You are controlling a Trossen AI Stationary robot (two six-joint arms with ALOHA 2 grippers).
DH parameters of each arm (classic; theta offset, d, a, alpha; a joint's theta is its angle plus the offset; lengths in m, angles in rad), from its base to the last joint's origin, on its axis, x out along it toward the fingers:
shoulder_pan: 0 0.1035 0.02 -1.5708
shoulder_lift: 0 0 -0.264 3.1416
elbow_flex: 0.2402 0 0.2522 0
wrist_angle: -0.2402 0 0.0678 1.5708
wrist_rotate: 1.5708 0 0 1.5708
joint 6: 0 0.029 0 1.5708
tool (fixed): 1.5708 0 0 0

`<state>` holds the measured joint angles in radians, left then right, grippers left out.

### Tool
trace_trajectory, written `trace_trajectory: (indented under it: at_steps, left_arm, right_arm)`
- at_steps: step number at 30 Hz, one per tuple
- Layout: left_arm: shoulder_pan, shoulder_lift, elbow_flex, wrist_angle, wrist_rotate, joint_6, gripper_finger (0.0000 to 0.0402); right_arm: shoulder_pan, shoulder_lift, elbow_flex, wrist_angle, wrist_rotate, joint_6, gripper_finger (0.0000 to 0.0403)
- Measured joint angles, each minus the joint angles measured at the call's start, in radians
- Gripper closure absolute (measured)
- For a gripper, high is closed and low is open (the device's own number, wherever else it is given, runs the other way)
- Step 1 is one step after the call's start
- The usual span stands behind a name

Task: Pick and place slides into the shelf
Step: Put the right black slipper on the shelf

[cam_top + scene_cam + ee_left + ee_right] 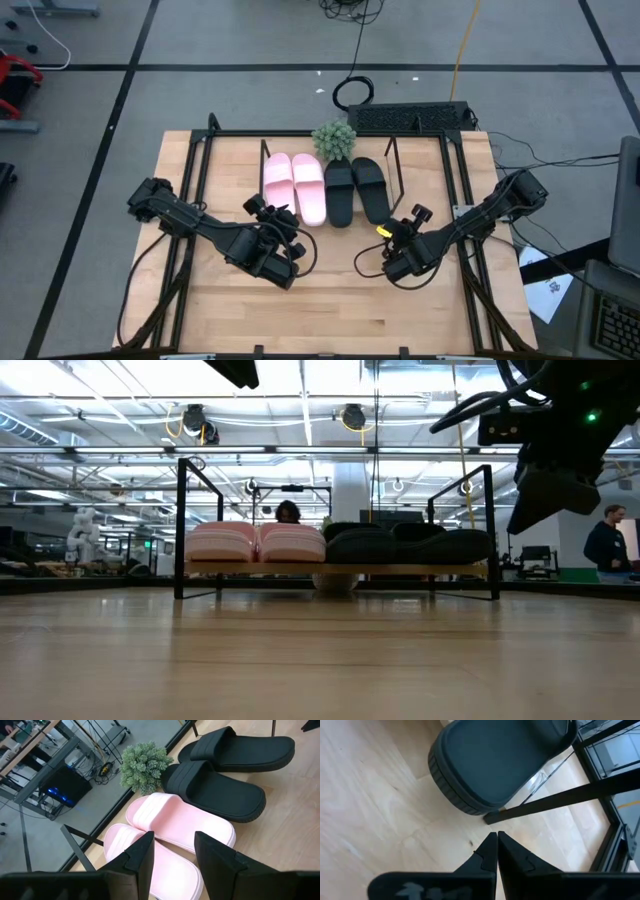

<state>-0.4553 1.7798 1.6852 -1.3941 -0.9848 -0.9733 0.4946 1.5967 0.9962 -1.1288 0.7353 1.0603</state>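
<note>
The pink slides [293, 187] and the black slides [356, 188] stand side by side, soles down, on the shelf [335, 569], toes toward the far edge. My left gripper [172, 852] hangs open above the heel ends of the pink slides [175, 827], clear of them. My right gripper [496, 845] is shut with nothing in it, above the tabletop just near of the rightmost black slide's heel [485, 765] and the shelf's dark end frame [560, 800]. In the low view it [527, 520] hangs well above the table.
A small green plant [334, 140] stands behind the shelf between the two pairs. Dark frame bars [460, 180] run along the table's sides. Bare wood [330, 310] lies between the arms and the near edge. A person [607, 545] stands in the room behind.
</note>
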Motion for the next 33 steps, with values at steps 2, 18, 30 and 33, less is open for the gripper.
trace_trajectory:
  at_steps: [2, 18, 30, 33]
  left_arm:
    - [0.000, 0.000, 0.000, 0.000, 0.000, -0.003, 0.0256]
    - [0.000, 0.000, 0.000, 0.001, 0.000, -0.006, 0.0256]
    - [0.000, 0.000, 0.000, 0.001, 0.000, -0.005, 0.0256]
    - [0.000, 0.000, 0.000, 0.001, 0.000, -0.008, 0.0256]
  right_arm:
    - [0.000, 0.000, 0.000, 0.002, 0.001, -0.007, 0.0403]
    - [-0.064, 0.000, 0.000, 0.074, 0.023, -0.115, 0.0403]
    - [-0.082, 0.000, -0.056, 0.135, 0.018, -0.132, 0.0403]
    - [-0.082, -0.001, -0.056, 0.147, 0.019, -0.154, 0.0403]
